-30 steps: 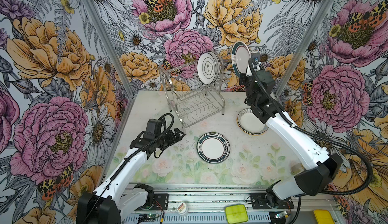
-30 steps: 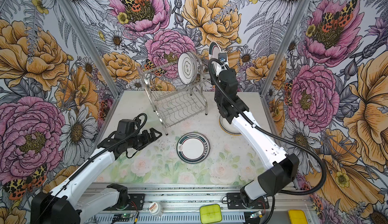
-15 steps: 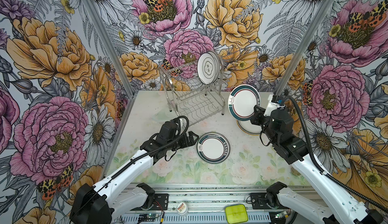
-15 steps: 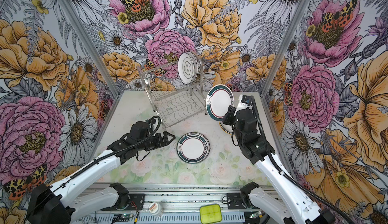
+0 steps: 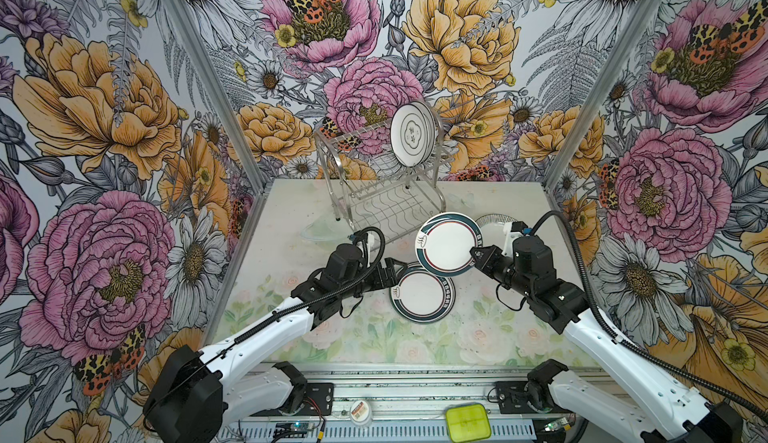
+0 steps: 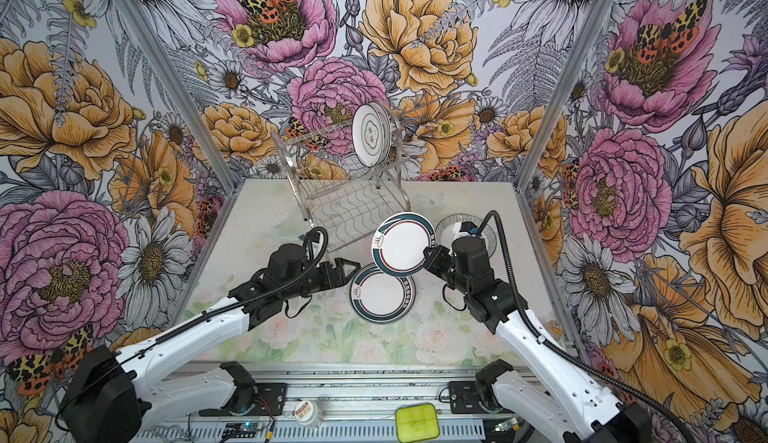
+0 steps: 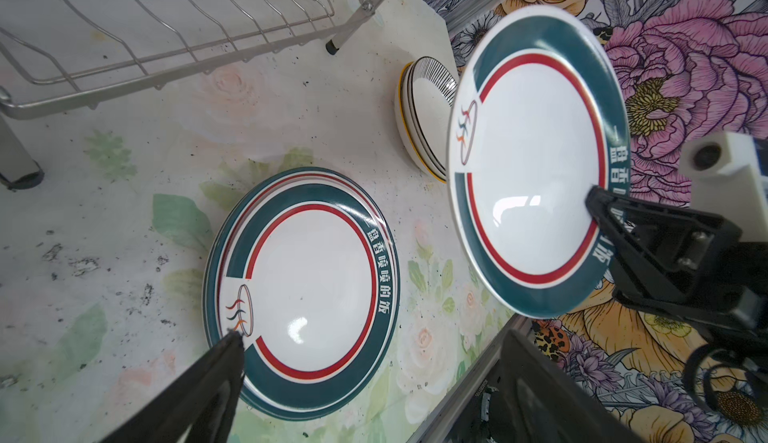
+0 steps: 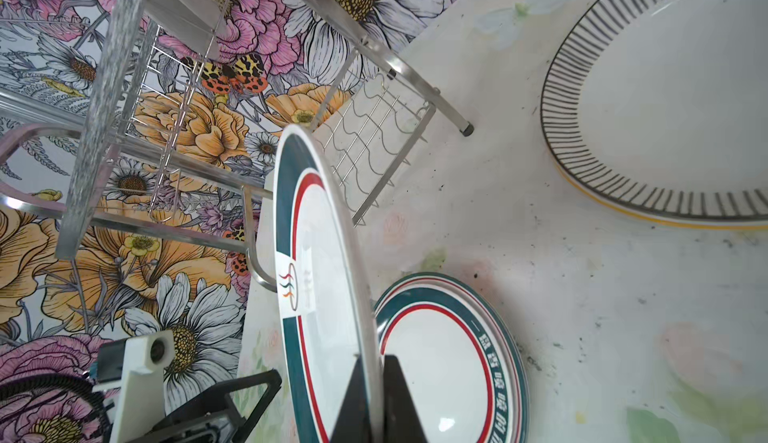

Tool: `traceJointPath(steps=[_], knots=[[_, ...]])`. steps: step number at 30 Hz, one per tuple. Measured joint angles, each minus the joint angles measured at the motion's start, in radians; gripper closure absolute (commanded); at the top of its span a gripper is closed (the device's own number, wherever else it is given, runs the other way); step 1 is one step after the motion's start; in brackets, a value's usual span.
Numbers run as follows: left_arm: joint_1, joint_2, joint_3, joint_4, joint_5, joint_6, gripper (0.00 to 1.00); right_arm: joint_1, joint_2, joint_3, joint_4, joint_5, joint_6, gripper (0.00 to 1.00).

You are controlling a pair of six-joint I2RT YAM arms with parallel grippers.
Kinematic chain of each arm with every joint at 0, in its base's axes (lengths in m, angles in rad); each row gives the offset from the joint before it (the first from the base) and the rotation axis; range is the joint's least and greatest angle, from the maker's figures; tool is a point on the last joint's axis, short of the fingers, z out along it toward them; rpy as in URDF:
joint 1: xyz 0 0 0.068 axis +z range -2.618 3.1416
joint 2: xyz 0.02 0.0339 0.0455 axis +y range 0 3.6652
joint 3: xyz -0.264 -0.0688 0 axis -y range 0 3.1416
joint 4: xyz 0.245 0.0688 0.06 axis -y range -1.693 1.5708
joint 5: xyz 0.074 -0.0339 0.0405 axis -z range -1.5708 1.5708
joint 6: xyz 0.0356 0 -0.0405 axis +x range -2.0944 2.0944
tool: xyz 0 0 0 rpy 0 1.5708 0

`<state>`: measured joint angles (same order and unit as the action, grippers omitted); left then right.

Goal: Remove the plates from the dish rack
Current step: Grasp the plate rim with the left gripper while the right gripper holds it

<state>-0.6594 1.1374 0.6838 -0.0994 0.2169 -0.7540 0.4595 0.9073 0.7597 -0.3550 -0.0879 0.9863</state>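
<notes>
Right gripper (image 5: 473,252) clamped on a teal-banded plate (image 5: 446,243) tilted above the scuffed floral tabletop (image 5: 291,212), left gripper (image 5: 395,272) spread wide beside stacked plates (image 5: 422,295), flowered wallpaper (image 5: 104,108) all around.

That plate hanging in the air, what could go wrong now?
The right gripper pinches the teal-banded plate only at its rim, tilted, so it might slip and drop onto the stacked teal plates below. The open left gripper sits at that stack's edge; the plate, if lowered, could hit it.
</notes>
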Motion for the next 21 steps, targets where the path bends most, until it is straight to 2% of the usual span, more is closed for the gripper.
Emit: traceJointPath(steps=[6,10,12,21], knots=[[-0.006,0.084,0.004,0.069,0.002,-0.008,0.12,0.018,0.032,-0.029,0.045,-0.074,0.047,1.0],[-0.006,0.146,0.024,0.111,0.012,-0.023,0.24,0.02,0.047,-0.066,0.092,-0.122,0.076,1.0],[-0.006,0.168,0.037,0.137,0.021,-0.035,0.38,0.02,0.058,-0.076,0.113,-0.145,0.089,1.0],[-0.005,0.22,0.074,0.205,0.053,-0.071,0.77,0.02,0.096,-0.117,0.226,-0.209,0.136,1.0]])
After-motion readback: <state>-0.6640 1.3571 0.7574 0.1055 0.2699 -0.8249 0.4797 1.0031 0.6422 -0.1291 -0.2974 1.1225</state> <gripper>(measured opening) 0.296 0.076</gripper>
